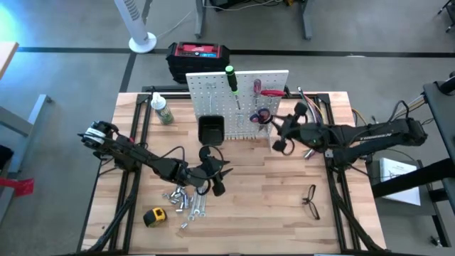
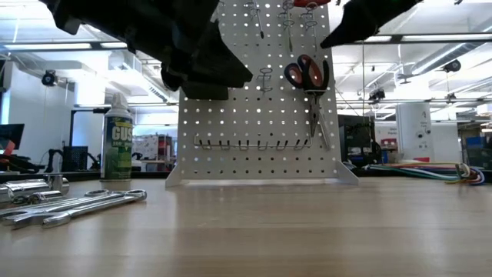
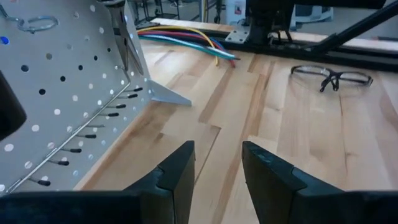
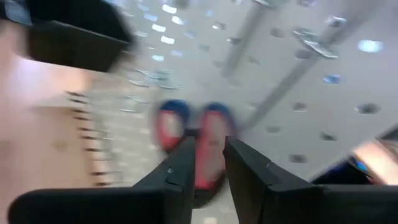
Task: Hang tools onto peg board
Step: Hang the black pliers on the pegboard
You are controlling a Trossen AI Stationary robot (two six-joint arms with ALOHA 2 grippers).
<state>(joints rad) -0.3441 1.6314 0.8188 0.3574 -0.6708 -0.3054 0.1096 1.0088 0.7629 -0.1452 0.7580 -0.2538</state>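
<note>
The white peg board (image 1: 213,92) stands at the table's far middle with a black bin (image 1: 211,129) on its front. A green-handled screwdriver (image 1: 231,77), a red-handled screwdriver (image 1: 270,92) and red-handled scissors (image 2: 307,77) hang on it. Silver wrenches (image 1: 186,200), a yellow tape measure (image 1: 154,217) and black-framed glasses (image 1: 309,201) lie on the table. My left gripper (image 3: 217,168) is open and empty above the table, near the wrenches. My right gripper (image 4: 209,149) is closing just right of the hanging scissors (image 4: 208,140), apart from them in the low view.
A green-labelled bottle (image 1: 162,110) stands left of the board. A red-and-black box (image 1: 199,55) sits behind the table. Coloured cables (image 3: 186,38) lie at the far right. Bare wood lies between the wrenches and the glasses (image 3: 329,76).
</note>
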